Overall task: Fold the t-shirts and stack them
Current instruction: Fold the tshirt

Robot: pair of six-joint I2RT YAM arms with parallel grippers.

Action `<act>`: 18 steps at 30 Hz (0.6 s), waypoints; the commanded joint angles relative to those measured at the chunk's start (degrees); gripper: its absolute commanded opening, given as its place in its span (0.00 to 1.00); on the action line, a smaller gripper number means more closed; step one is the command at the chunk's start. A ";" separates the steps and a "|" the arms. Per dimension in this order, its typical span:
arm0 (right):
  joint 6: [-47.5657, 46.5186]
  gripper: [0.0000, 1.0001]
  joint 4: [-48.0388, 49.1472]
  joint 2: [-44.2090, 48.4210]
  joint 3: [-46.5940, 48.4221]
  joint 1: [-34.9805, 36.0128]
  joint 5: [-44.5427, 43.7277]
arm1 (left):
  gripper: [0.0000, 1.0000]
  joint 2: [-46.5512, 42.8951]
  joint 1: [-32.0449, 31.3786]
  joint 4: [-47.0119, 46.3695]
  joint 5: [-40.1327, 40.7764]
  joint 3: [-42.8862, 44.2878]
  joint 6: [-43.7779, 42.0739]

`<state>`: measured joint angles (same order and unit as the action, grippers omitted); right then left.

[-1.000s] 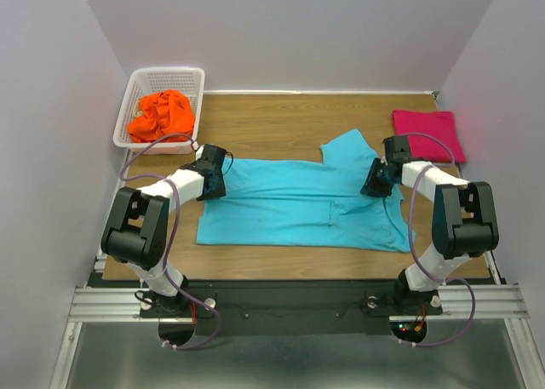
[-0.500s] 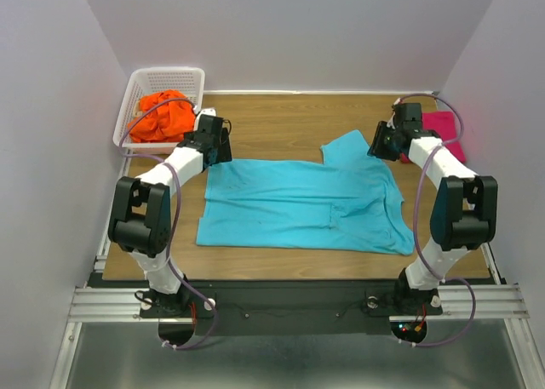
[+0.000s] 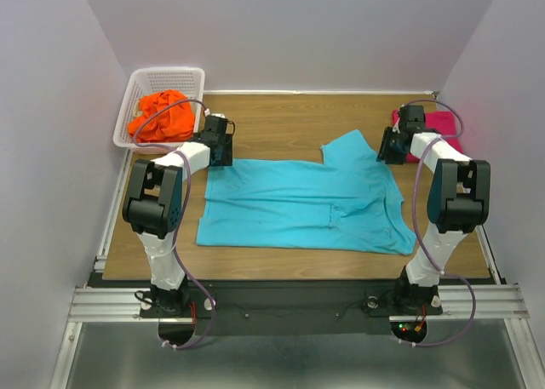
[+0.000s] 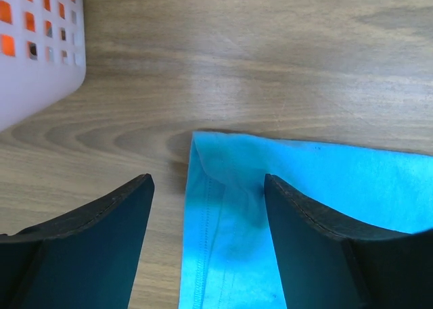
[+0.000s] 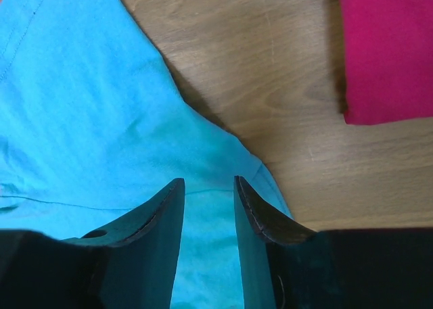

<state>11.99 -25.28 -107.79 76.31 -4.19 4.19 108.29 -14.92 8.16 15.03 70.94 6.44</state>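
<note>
The turquoise-blue t-shirt [image 3: 289, 202] lies spread flat across the wooden table. My left gripper [image 3: 221, 151] hovers at its far left corner, jaws wide open. In the left wrist view that corner [image 4: 223, 160] lies between the two fingers [image 4: 108, 221], ungripped. My right gripper [image 3: 390, 146] is over the shirt's far right edge, beside the sleeve. Its jaws [image 5: 208, 182] stand partly open with flat blue cloth [image 5: 81, 106] showing in the gap. The magenta-pink t-shirt [image 3: 443, 121] lies folded at the far right, and shows too in the right wrist view [image 5: 389, 45]. The orange t-shirt [image 3: 157, 117] is bunched in the basket.
A white lattice basket [image 3: 166, 71] stands at the far left corner, its wall [image 4: 34, 86] close to my left gripper. Grey walls enclose the table on three sides. Bare wood [image 3: 281, 121] lies behind the blue shirt.
Both arms have swung toward the far side of the table. The left gripper has opened wider over the blue shirt's left edge, which still lies flat.
</note>
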 commanded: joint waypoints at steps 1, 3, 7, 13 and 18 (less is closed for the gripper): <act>-1.18 0.41 1.02 -1.72 2.61 -1.61 -0.49 | 0.76 0.43 1.56 -2.18 1.14 2.72 -2.30; -1.00 0.41 1.19 -2.77 2.70 -2.31 0.11 | 0.74 0.60 2.34 -2.63 0.97 2.89 -2.74; -0.30 0.41 1.46 -5.24 2.44 -3.37 0.83 | 0.70 2.27 2.88 -3.07 0.62 3.51 -3.54; -0.21 0.41 1.63 -6.47 1.91 -4.07 -0.76 | 0.67 4.47 3.14 -3.07 2.55 4.21 -3.89; -0.12 0.41 1.55 -6.12 4.10 -4.78 -0.93 | 0.67 5.00 3.49 -3.07 2.04 7.27 -3.45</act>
<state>12.05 -24.18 -112.75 77.62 -8.19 4.97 112.81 -12.36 5.80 15.57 74.22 3.44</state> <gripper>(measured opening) 0.406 0.672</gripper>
